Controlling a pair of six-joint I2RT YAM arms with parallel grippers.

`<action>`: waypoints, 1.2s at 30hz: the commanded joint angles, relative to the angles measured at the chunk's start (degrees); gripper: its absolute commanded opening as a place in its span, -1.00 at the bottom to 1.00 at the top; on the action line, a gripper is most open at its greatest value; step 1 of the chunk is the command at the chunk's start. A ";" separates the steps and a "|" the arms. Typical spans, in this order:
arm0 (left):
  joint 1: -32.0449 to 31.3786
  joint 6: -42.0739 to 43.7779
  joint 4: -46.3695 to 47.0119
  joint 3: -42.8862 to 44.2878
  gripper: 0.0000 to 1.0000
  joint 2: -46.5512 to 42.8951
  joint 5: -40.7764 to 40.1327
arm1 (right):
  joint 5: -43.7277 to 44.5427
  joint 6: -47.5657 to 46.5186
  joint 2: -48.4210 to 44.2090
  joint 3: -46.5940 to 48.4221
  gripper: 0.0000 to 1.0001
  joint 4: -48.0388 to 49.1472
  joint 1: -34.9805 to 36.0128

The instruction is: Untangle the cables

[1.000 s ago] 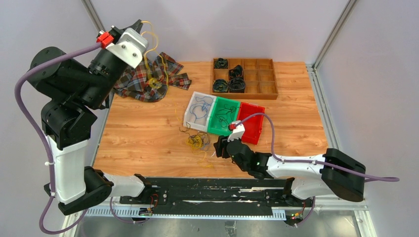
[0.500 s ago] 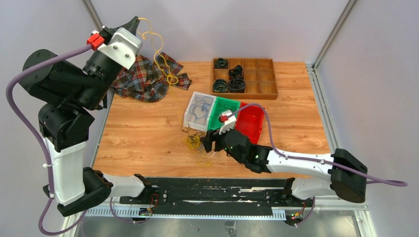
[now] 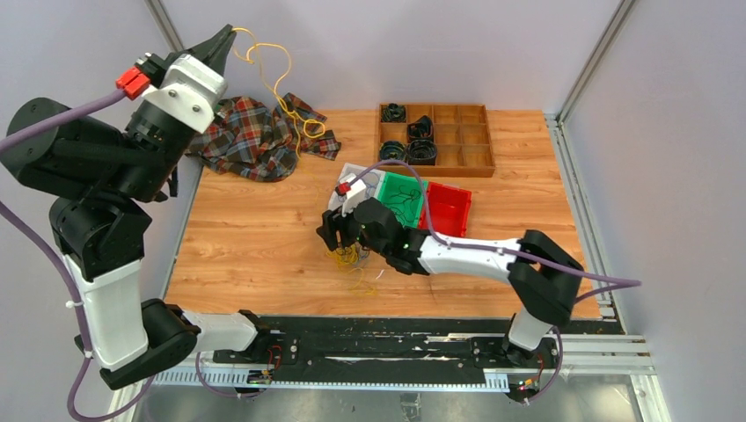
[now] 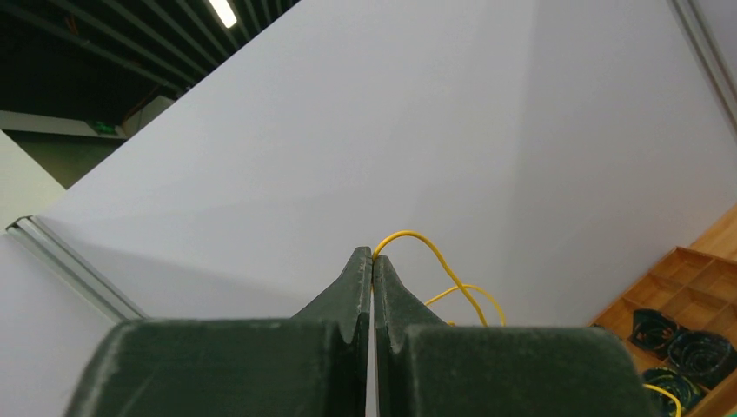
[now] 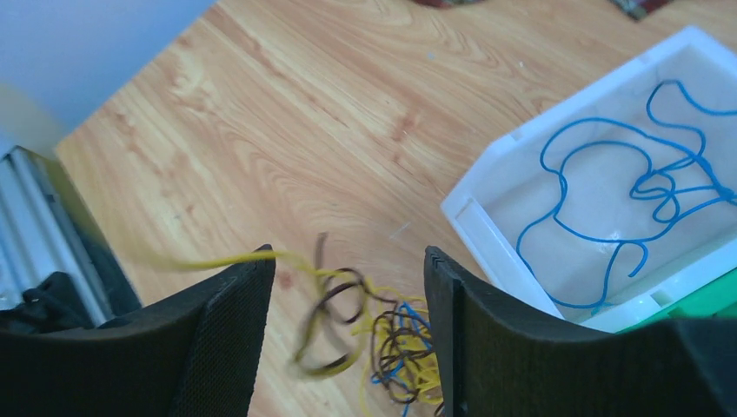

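Left gripper (image 3: 226, 37) high at far left, jaws pinched tight on yellow cable (image 3: 280, 81); strand droops past plaid cloth (image 3: 251, 141) toward table. Rest of cables (image 3: 348, 255) clumped on wood just beside white bin (image 5: 491, 178). Right gripper (image 3: 338, 236) over clump, jaws apart, nothing held. Step, as judged: drawing yellow strand free. Next: right pins clump so strand slides out without lifting knot

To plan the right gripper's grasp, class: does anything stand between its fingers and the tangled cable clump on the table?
A yellow strand and a raised dark cable loop do. The right gripper hangs open over the cable clump, which lies on the bare table. The white bin sits off to one side, clear of the path.
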 commanded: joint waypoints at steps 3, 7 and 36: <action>-0.34 2.47 1.87 4.33 -0.99 -0.53 -1.41 | -4.00 3.33 8.01 0.94 0.10 2.62 -2.84; -0.34 5.14 4.59 5.53 -0.99 -0.65 -4.43 | -3.72 6.58 11.37 -2.41 -0.31 4.98 -2.84; -0.34 -5.94 -6.80 -24.59 -0.99 -14.25 14.49 | -13.48 -7.87 -27.57 2.47 0.62 -16.67 -2.58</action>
